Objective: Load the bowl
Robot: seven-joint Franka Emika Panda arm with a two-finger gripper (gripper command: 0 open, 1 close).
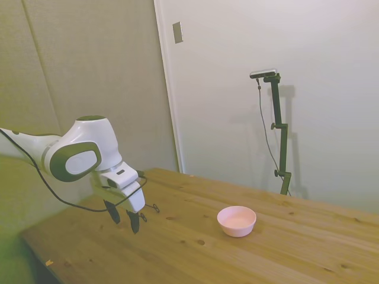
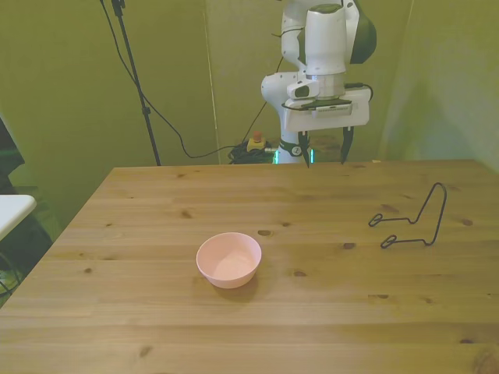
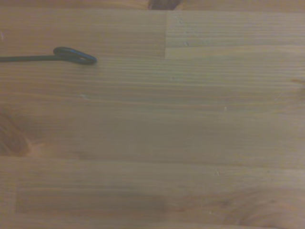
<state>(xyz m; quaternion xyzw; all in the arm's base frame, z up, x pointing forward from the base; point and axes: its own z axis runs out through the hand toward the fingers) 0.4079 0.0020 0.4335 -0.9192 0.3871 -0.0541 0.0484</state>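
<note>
Gripper (image 2: 325,147): I see its fingers spread wide, holding nothing, hanging above the table's far edge.
Bowl (image 2: 228,259): I find it upright near the middle of the table (image 2: 140,312), well apart from the gripper (it looks empty).
Wire rack (image 2: 414,222): standing toward the front view's right; my wrist camera catches only one black loop (image 3: 74,55) of it on bare wood.
</note>
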